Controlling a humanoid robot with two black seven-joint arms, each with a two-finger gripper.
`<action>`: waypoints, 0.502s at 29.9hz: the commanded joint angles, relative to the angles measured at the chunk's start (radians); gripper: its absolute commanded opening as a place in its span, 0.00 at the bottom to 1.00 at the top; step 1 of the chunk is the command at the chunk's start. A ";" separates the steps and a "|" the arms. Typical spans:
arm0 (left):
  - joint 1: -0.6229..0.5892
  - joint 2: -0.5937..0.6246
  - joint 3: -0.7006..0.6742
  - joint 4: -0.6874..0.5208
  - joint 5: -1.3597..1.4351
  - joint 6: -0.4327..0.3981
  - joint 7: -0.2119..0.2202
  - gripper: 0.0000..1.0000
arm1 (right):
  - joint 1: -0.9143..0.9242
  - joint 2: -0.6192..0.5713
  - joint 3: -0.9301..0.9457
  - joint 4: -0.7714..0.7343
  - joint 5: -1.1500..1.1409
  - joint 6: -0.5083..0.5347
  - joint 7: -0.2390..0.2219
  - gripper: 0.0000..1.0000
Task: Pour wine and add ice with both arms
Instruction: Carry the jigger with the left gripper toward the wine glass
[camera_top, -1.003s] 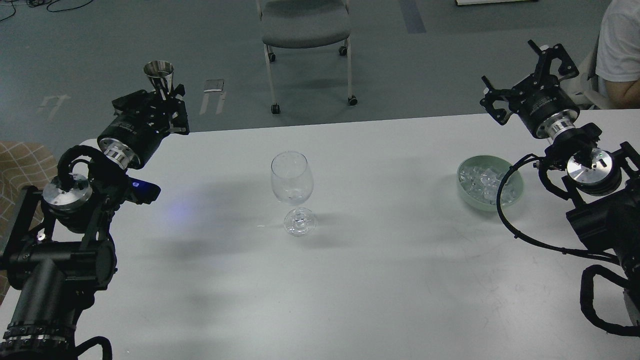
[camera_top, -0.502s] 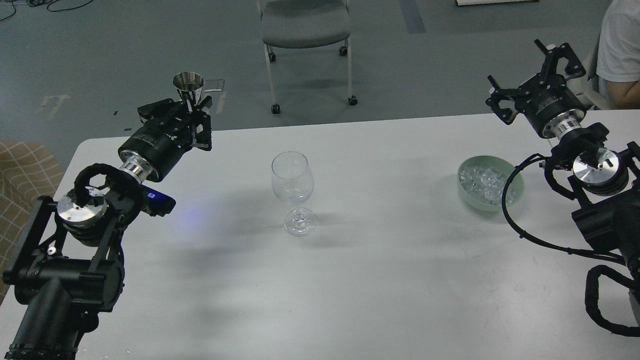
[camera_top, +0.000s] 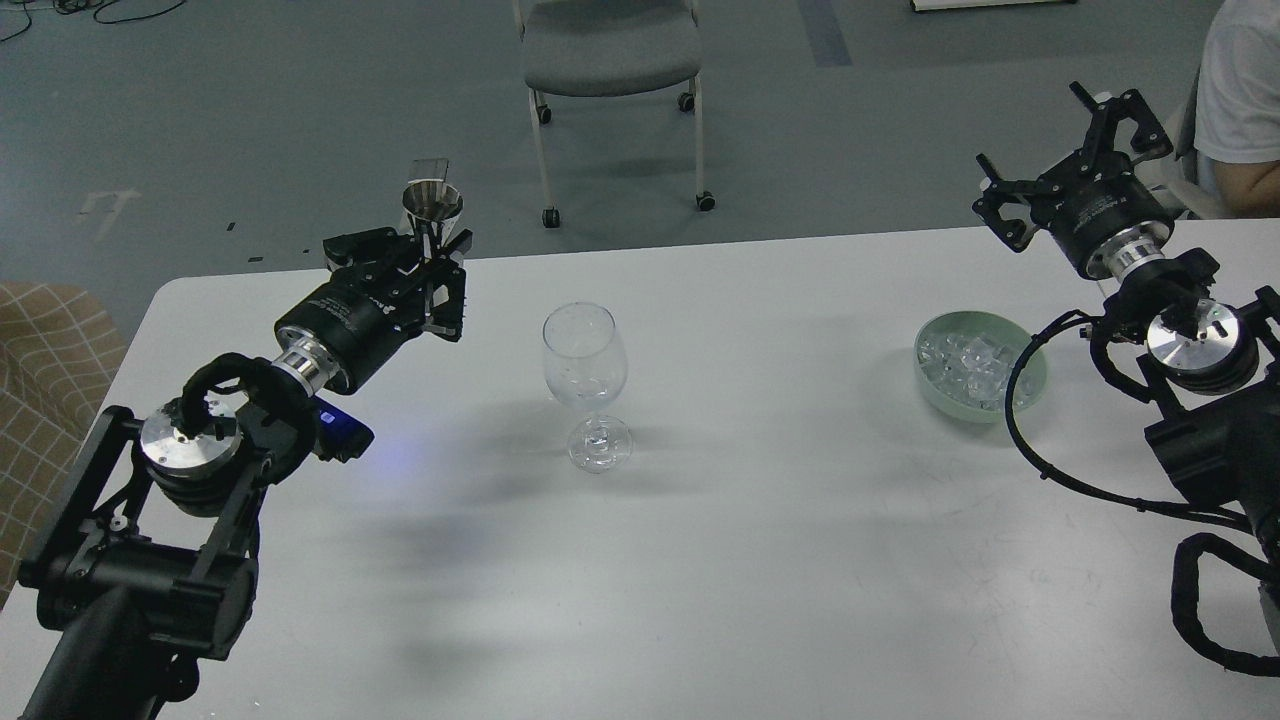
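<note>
A clear stemmed wine glass (camera_top: 585, 375) stands upright at the middle of the white table (camera_top: 760, 560). My left gripper (camera_top: 432, 258) is shut on a small steel cup (camera_top: 431, 205), held upright above the table's far edge, left of the glass. Any wine in the cup is hidden. A pale green bowl (camera_top: 1030, 385) at the right holds several clear ice cubes (camera_top: 960, 362). My right gripper (camera_top: 1075, 145) is open and empty, raised above the far right edge, behind the bowl.
A grey wheeled chair (camera_top: 610, 60) stands on the floor beyond the table. A person in a white shirt (camera_top: 1240, 100) sits at the far right. A checked tan cushion (camera_top: 40, 350) lies off the table's left edge. Black cables loop by the right arm.
My left gripper has carried the steel cup to the right and nearer, toward the wine glass. The right gripper has shifted only slightly.
</note>
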 joint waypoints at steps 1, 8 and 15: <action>0.000 0.002 0.008 -0.008 0.012 -0.002 -0.001 0.12 | -0.002 -0.001 0.001 0.000 0.002 0.000 0.000 1.00; 0.006 0.009 0.020 -0.040 0.047 -0.005 0.002 0.12 | -0.002 -0.020 0.001 0.002 0.002 0.000 0.000 1.00; 0.017 0.011 0.033 -0.056 0.098 -0.010 0.013 0.12 | 0.001 -0.020 0.001 0.003 0.002 0.000 0.000 1.00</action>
